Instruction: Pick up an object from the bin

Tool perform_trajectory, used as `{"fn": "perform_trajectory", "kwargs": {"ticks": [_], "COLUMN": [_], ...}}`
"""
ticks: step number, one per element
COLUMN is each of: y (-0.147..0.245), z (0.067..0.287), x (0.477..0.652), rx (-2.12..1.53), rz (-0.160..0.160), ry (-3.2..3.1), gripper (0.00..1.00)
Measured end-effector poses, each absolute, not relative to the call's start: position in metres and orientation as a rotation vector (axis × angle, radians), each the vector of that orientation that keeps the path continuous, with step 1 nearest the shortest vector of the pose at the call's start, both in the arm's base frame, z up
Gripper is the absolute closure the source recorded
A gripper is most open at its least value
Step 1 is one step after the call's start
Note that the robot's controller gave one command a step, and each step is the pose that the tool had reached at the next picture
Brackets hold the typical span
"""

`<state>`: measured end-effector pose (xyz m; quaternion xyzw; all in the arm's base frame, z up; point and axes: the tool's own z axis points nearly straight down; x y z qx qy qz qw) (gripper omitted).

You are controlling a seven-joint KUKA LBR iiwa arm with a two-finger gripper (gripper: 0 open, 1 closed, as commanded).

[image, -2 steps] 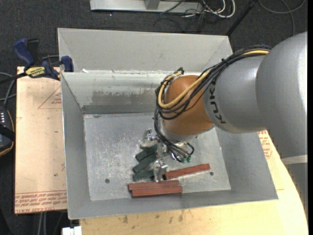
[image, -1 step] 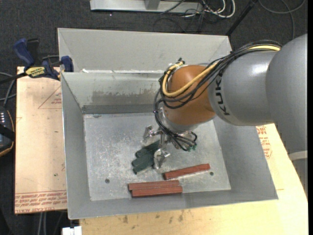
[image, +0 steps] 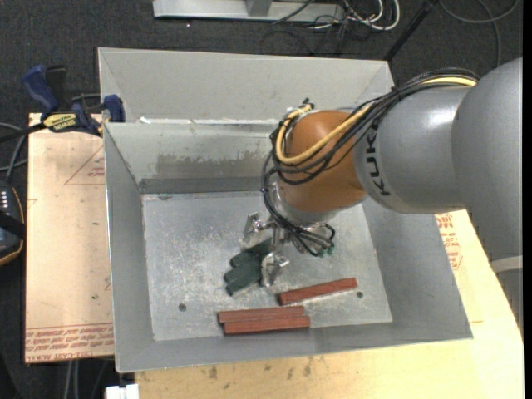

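Gripper (image: 263,246) low over floor of grey bin (image: 125,223), fingers (image: 273,265) spread apart, clamping nothing. Dark green crumpled object (image: 240,276) at fingertips, extending to their lower left. Short reddish-brown bar (image: 317,292) just lower right; two reddish-brown bars side by side below. Arm (image: 432,152) lettered "KUKA".

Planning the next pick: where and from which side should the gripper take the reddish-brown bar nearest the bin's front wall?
Grip the front bar across its narrow width, at the middle, coming straight down from above: it lies flat on the floor, but another bar lies against its back long side.
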<state>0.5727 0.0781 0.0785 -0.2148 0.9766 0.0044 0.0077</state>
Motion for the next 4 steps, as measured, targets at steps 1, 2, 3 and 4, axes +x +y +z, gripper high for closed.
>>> {"fn": "perform_trajectory", "kwargs": {"ticks": [1,2,3,4], "y": [0.078,0.076,0.076,0.077], "z": [0.081,0.095,0.116,0.129], "x": [0.572,0.569,0.570,0.571], "rx": [-0.673,-0.677,-0.673,-0.672], "rz": [0.013,0.006,0.003,0.002], "ry": [3.055,3.069,3.068,3.065], "gripper": [1.00,1.00,1.00,1.00]}}
